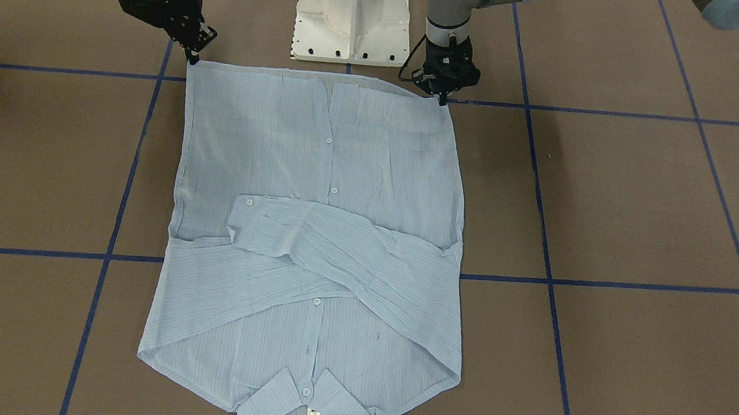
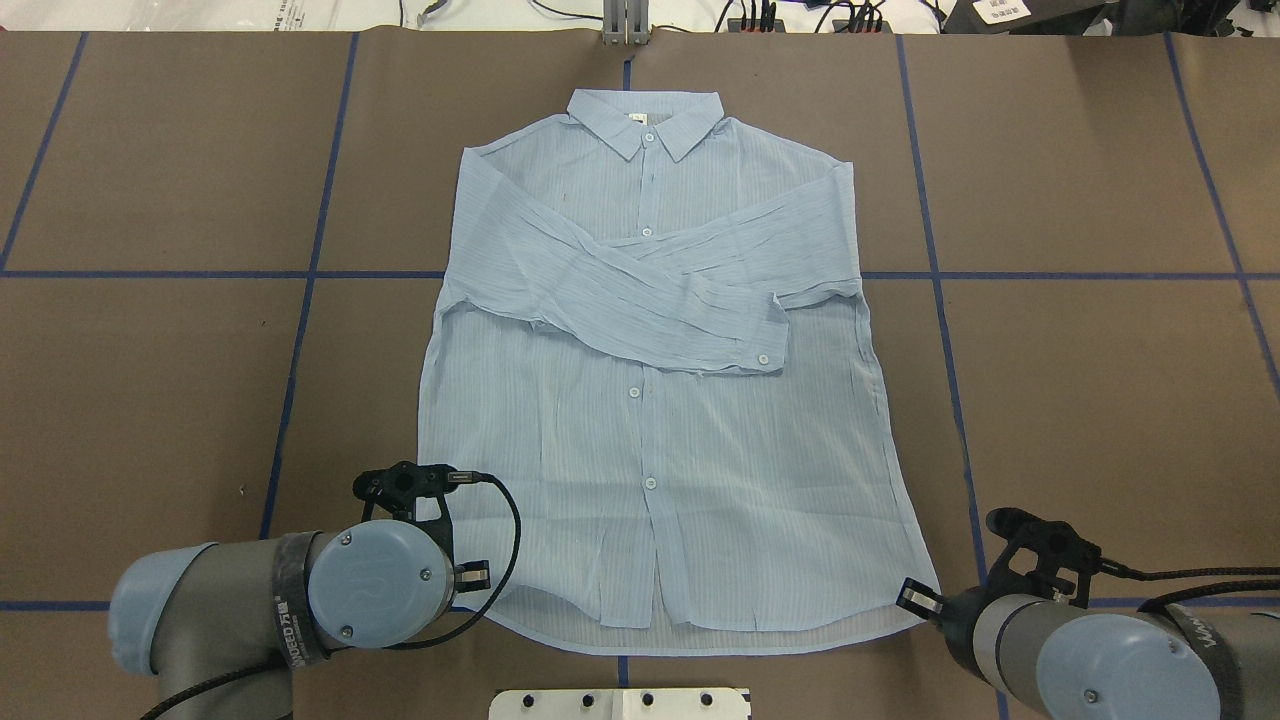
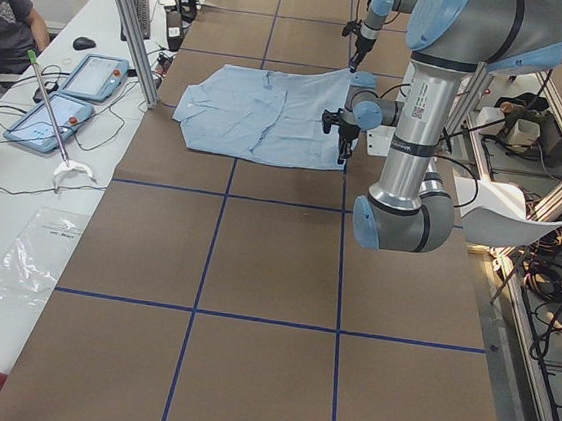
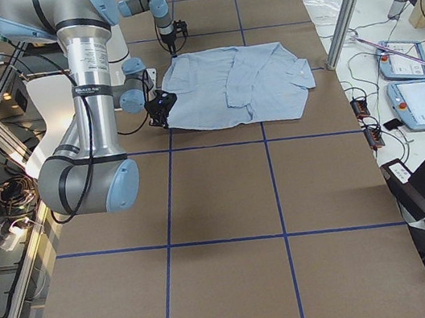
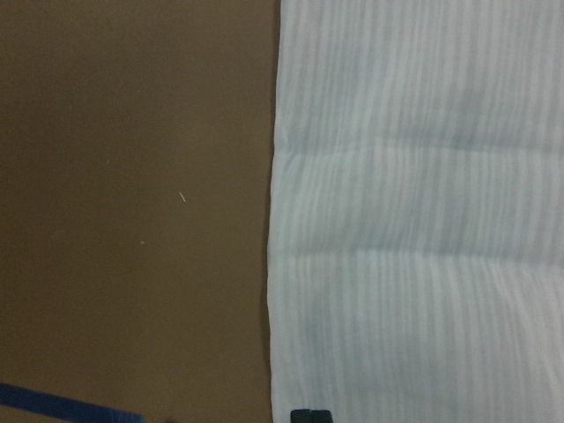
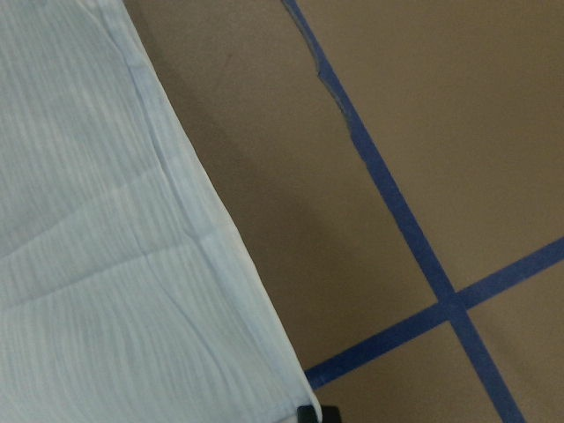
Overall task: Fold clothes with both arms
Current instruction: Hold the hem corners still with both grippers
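Note:
The light-blue shirt [image 1: 318, 183] lies flat and face up on the brown table, both sleeves folded across its chest, collar [image 2: 645, 120] at the far side from me. My left gripper [image 1: 441, 95] points down at the hem's left corner and appears shut on it; in the left wrist view a fingertip [image 5: 310, 414] sits on the cloth [image 5: 423, 220] near its side edge. My right gripper [image 1: 192, 57] appears shut on the hem's right corner; in the right wrist view its fingertip [image 6: 313, 412] sits at the cloth's corner [image 6: 106, 264]. In the overhead view the wrists largely hide both grippers.
The white pedestal base [image 1: 349, 18] stands just behind the hem, between the arms. Blue tape lines [image 2: 310, 275] grid the table. Tablets [image 3: 72, 98], cables and a seated person [image 3: 5, 11] are on the operators' bench beyond the collar end, behind metal posts [image 4: 349, 1].

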You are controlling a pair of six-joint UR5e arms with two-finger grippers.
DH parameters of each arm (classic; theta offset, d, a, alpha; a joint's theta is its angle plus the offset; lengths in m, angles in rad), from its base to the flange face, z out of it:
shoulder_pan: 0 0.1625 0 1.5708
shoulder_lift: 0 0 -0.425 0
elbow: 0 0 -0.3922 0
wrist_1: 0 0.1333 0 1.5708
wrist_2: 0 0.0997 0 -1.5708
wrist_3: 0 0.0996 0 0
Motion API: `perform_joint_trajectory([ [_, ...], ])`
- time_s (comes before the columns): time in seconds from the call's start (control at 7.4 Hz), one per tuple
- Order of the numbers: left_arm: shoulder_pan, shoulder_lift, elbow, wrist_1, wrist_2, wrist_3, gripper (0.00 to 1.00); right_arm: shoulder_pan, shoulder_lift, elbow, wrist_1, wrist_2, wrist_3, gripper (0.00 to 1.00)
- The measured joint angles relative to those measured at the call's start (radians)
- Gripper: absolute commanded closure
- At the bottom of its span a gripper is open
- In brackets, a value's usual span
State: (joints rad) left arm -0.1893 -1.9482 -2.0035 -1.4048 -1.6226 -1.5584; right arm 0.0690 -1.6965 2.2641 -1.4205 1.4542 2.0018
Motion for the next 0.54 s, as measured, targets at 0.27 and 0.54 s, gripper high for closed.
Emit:
perform_joint_trajectory([
  [0.27, -0.002, 0.0, -0.003, -0.002, 0.002, -0.003, 0.59, 0.0, 0.0, 0.0, 0.0, 0.0, 0.0, 1.0],
  [0.54, -0.005, 0.008, -0.002, -0.06, 0.002, -0.027, 0.56, 0.0, 0.0, 0.0, 0.0, 0.0, 0.0, 1.0],
])
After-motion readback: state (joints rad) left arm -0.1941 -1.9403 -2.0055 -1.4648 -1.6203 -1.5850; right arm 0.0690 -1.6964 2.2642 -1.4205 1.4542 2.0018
